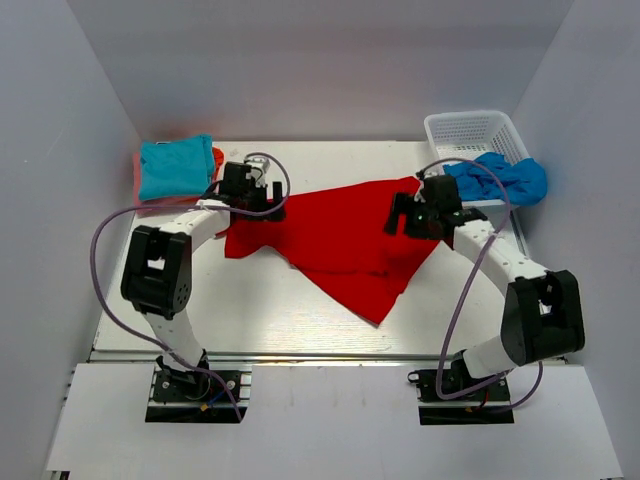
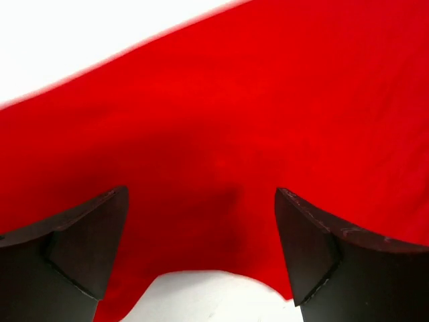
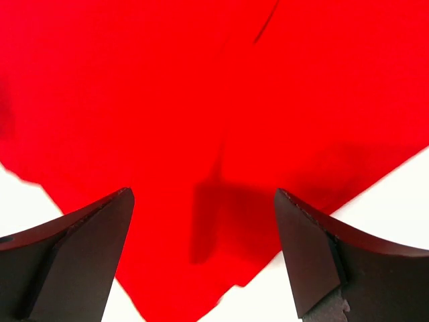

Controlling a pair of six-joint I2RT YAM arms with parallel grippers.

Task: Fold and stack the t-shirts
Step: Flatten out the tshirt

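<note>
A white table fills the middle of the frame. A red shirt lies spread and rumpled across its centre. At upper left an orange shirt lies folded under a turquoise shirt. At upper right stands a white mesh basket.

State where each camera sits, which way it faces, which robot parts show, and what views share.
Top external: above, behind the bases, looking down at the table; left arm, right arm show.
Left wrist: left arm, facing down onto the red t-shirt; left gripper open.
Right wrist: right arm, same aim; right gripper open.
Shared: all see the red t-shirt.
</note>
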